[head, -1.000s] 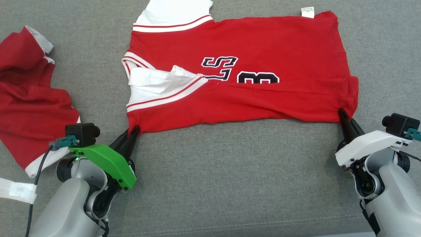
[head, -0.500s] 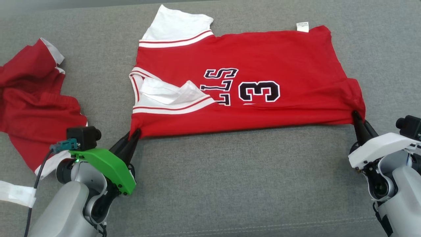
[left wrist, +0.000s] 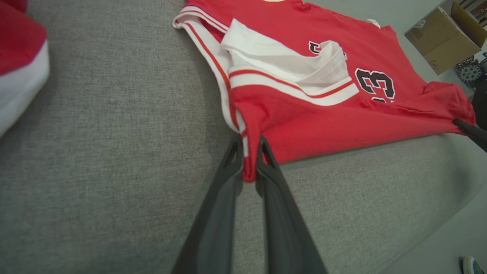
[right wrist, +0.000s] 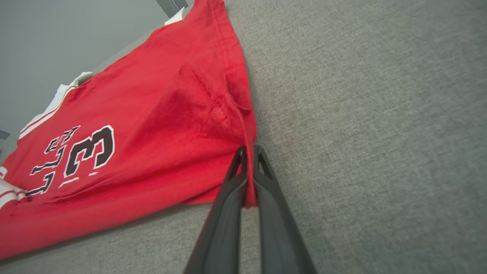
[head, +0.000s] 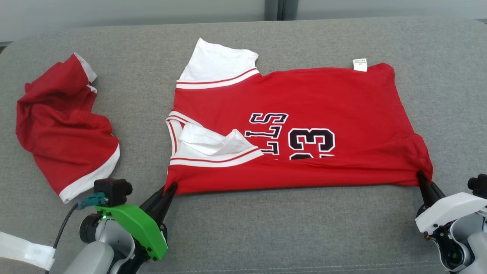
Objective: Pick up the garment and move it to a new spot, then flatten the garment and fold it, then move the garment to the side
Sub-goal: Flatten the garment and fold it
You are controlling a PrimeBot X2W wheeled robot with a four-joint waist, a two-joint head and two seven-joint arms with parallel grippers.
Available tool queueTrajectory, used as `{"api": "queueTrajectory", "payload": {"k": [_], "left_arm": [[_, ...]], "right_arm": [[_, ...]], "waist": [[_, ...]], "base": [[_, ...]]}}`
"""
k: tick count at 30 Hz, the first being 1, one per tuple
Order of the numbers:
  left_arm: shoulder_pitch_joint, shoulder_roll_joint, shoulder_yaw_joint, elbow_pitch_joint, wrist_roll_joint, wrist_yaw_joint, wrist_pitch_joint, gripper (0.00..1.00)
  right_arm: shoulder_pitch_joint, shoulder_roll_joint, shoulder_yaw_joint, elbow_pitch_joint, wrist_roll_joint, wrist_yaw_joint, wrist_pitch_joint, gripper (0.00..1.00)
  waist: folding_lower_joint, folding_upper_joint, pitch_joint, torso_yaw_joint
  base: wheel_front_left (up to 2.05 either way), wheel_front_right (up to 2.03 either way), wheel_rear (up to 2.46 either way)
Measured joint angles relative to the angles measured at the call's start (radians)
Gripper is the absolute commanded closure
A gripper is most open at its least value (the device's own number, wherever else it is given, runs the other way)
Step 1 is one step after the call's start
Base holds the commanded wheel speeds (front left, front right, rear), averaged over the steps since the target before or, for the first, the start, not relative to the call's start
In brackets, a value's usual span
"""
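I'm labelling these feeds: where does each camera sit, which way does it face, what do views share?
Head view: on the head, facing forward and down at the red jersey on the grey cushion; left gripper and right gripper at bottom.
Left wrist view: left wrist, along its fingers pinching the jersey's collar-end corner.
Right wrist view: right wrist, along its fingers pinching the hem corner.
Shared: the jersey's number 3.

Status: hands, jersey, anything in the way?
Left hand and right hand shut on jersey near corners. Near edge folded over. Nothing blocking; second red garment lies apart, left.
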Motion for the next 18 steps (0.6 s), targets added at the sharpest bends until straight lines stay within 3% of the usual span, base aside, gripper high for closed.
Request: {"api": "queueTrajectory", "payload": {"k": [15, 18], "left_arm": [[0.11, 0.028, 0.012, -0.089, -0.018, 0.036, -0.003, 1.0], [0.115, 0.028, 0.006, -0.095, -0.018, 0.04, -0.003, 1.0]], "right_arm": [[0.089, 0.006, -0.005, -0.106, 0.026, 0.0, 0.011, 1.0], [0.091, 0.005, -0.005, -0.116, 0.027, -0.002, 0.024, 0.81]], "waist": [[0.0, 0.0, -0.012, 0.026], [0.0, 0.0, -0.013, 0.027]], "base": [[0.0, 0.0, 0.0], [0.0, 0.0, 0.0]]}}
